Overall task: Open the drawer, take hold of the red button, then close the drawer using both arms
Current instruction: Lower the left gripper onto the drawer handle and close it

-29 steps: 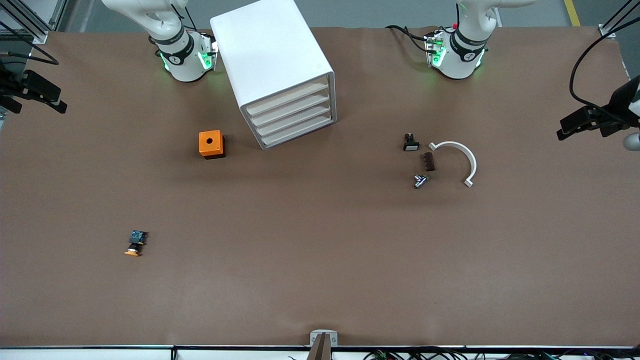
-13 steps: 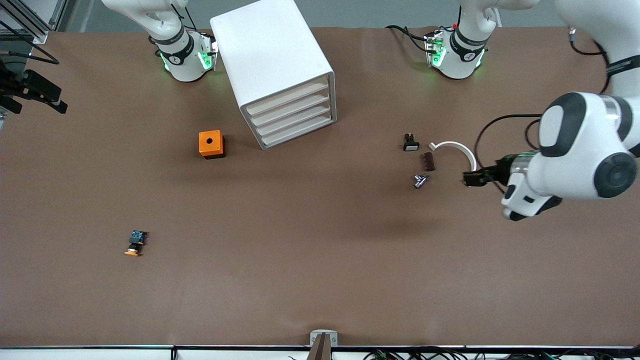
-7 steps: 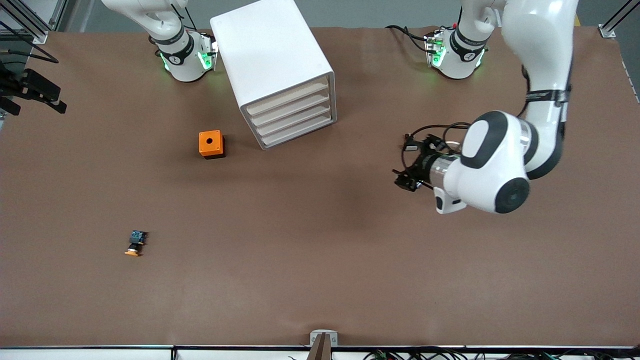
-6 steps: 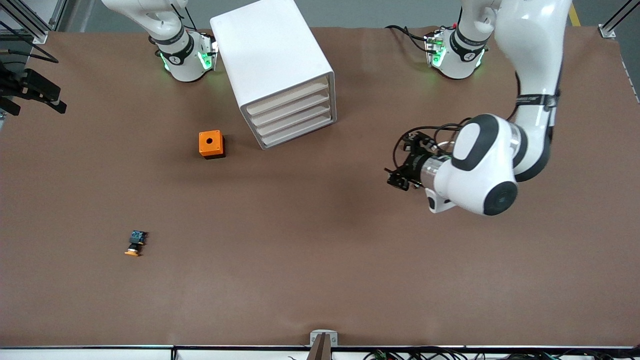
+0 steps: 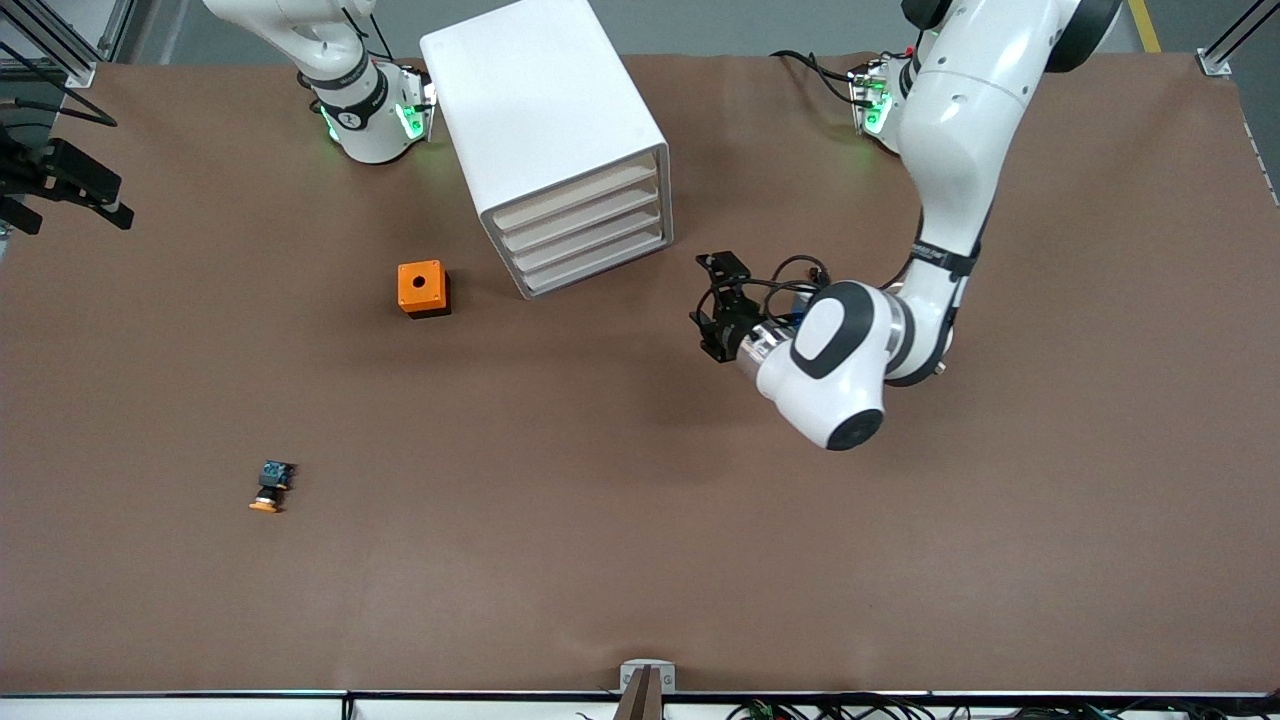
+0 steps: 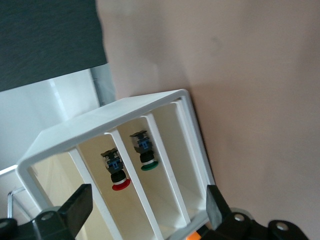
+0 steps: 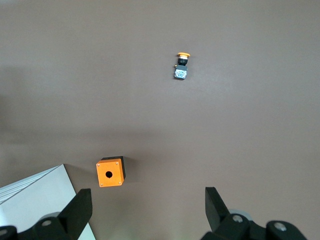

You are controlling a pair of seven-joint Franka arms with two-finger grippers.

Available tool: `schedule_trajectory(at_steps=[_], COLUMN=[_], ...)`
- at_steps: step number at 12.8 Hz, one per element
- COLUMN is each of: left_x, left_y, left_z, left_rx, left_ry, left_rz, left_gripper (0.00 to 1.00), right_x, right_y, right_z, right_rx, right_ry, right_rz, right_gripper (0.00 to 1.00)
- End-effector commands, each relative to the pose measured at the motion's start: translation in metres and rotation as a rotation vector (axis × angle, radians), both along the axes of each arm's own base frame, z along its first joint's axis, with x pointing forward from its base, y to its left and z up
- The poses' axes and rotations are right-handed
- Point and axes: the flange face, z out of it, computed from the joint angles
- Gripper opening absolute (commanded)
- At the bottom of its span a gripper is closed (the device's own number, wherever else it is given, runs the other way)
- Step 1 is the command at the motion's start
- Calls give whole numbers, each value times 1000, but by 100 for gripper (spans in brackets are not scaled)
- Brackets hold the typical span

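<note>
Drawer (image 5: 575, 196): second from top of four cream-fronted trays, closed.
Button (image 6: 116, 171): red cap, black body, blue rear.
Left gripper (image 5: 712, 305): spread wide, empty.
Right gripper (image 7: 145, 212): spread wide, empty.
Writing: none legible.

The table cover (image 5: 600, 520) looked like matt brown paper, faintly creased. The cabinet (image 5: 530, 100) appeared smooth white plastic with a soft sheen. The left arm (image 5: 960, 110) wore glossy white shells; the orange box (image 5: 422, 288) looked like matt plastic.

four drawers (image 5: 585, 232), three buttons (image 6: 116, 172), perhaps
</note>
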Motion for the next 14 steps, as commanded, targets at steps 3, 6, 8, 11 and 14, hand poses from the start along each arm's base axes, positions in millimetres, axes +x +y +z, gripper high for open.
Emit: schedule_trajectory(at_steps=[3,6,8,11,14], left_x=[-35,-63,-86,-116,-136], left_y=[-47,-73,-96,-110,-113], left_z=[-30,-55,-56,-70,-77], left_rx=[48,89,81,120,142], left_ry=[191,273,298,344,379], left_rz=[11,-1,-33,-61,-100], left_gripper=[97,80,73,64,45], right_x=[-4,-6,-6,-8,-8], right_y=[-1,-1,-1,-2,-3], right_z=[3,2,1,-1,-1], right_rx=[18,19,19,17,16], right_ry=[-8,5,8,19,19], right_rz=[8,7,7,2,-2], right_gripper=[100,100,100,100,100])
